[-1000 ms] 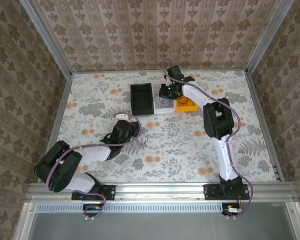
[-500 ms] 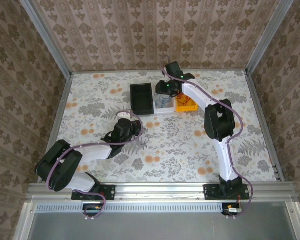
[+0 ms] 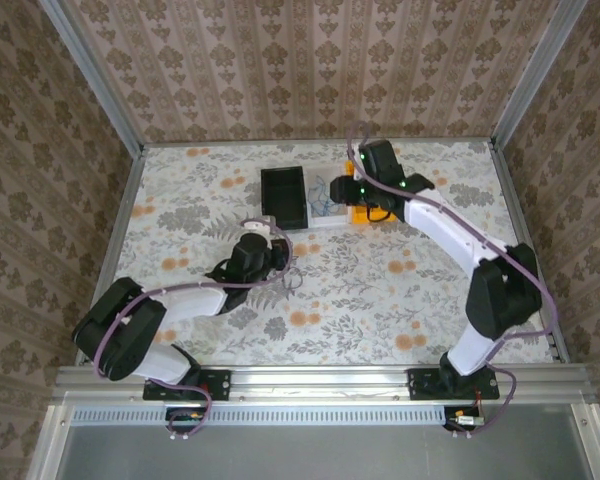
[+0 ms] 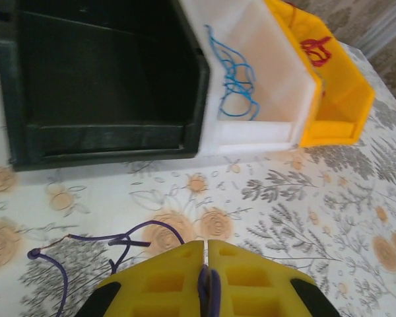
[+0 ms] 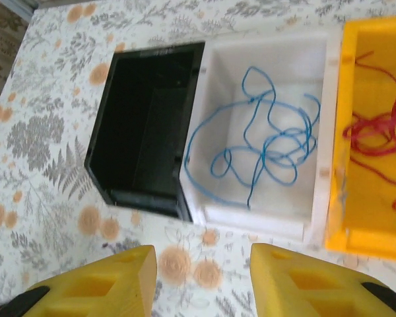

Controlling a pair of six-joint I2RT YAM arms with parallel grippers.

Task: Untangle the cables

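- Left tool (image 4: 206,254): yellow fingers pressed together, pinching the purple cable (image 4: 152,224) at the seam between them. It sits low over the surface (image 4: 303,218), short of the bins.
- Purple cable: one part is in the pinch. The rest trails in loose loops on the surface to the tool's left, with a small curled end furthest out. Whether the loops cross or merely overlap cannot be told.
- Handling, as judged: thin and limp, so it is likely to drag and swing. Raise it until the whole tail leaves the surface before travelling, then move slowly so nothing catches a bin wall.
- Black bin (image 4: 105,142): empty, directly ahead of the left tool. It is the likely destination, since each other bin holds one colour. Lower the tail inside first, and part the fingers only over the middle.
- White bin (image 4: 257,132): touching the black bin's side, holding the blue cable (image 4: 237,89) in loose coils. Keep the purple tail off it.
- Yellow bin (image 4: 330,125): next beside the white bin, holding the red cable (image 4: 315,47).
- Right tool (image 5: 201,261): fingers spread with nothing between them, hovering near the bins' front walls. It is best kept out of the left tool's path.
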